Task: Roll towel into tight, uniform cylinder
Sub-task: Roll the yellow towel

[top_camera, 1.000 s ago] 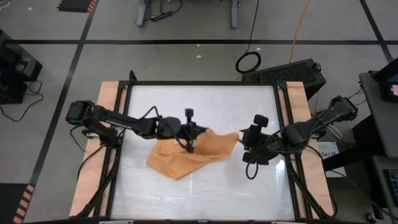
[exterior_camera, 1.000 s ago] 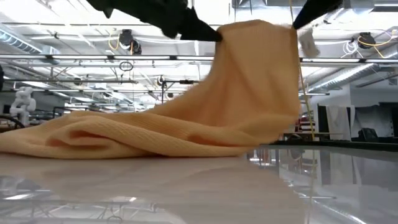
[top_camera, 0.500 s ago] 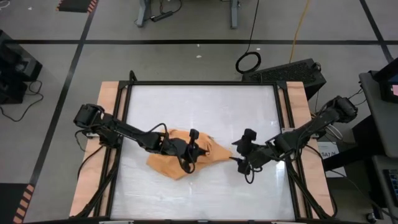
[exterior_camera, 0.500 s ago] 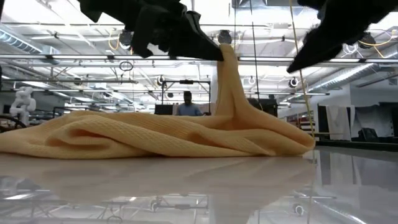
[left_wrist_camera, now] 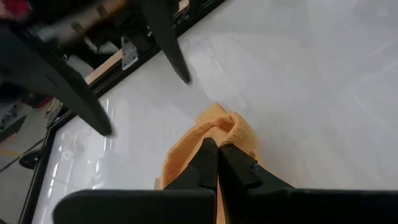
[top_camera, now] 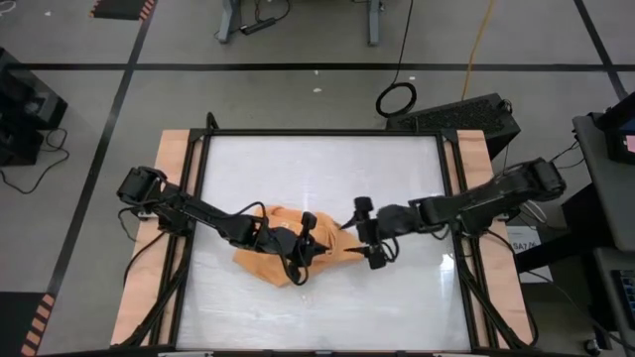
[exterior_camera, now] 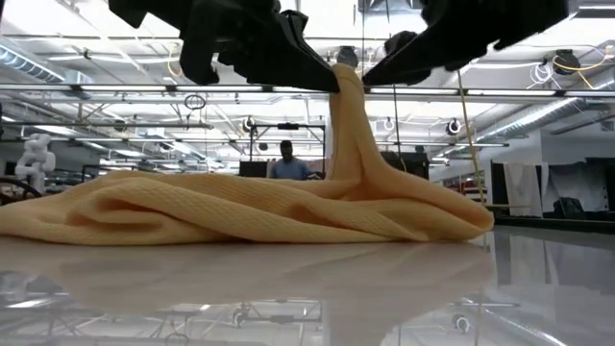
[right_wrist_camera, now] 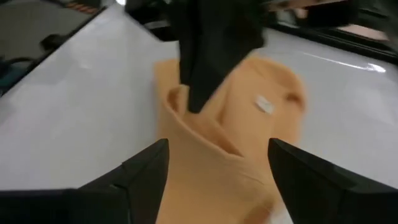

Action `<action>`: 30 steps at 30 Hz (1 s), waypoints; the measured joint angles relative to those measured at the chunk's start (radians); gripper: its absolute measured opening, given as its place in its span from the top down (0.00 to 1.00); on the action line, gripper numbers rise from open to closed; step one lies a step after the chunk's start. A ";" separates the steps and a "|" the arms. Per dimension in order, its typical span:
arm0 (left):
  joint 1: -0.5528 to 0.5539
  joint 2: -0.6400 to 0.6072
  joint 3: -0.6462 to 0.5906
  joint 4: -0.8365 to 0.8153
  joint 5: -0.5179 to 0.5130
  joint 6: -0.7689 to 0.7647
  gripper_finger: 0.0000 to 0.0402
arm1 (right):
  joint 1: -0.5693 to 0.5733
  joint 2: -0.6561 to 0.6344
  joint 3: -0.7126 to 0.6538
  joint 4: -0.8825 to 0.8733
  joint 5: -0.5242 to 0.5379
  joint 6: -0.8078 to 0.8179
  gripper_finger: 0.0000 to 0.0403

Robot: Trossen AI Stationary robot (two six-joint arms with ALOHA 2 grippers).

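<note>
Orange-tan towel [exterior_camera: 240, 207] pinched in left tool [left_wrist_camera: 216, 152]

Legible text, labels, brands, numbers, signs: none in any view. The towel [right_wrist_camera: 236, 124] bears a small white tag [right_wrist_camera: 264, 104], lying just ahead of the right gripper [right_wrist_camera: 217, 163], but any printing on it cannot be read.

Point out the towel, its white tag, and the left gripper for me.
towel [exterior_camera: 221, 207], low view, on its bunched folds lying on the table.
white tag [right_wrist_camera: 264, 104], right wrist view, on the tag itself.
left gripper [left_wrist_camera: 217, 155], left wrist view, between its fingers pinching the towel.
</note>
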 joint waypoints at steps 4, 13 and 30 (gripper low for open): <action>0.001 0.000 0.000 -0.008 -0.002 0.000 1.00 | -0.042 0.070 0.000 0.035 -0.133 -0.060 0.41; 0.013 0.000 0.000 -0.026 -0.006 -0.002 1.00 | -0.058 0.160 -0.001 0.089 -0.226 -0.134 0.56; 0.016 0.000 0.000 -0.063 -0.116 -0.028 1.00 | 0.056 0.135 0.000 0.019 -0.304 0.164 0.67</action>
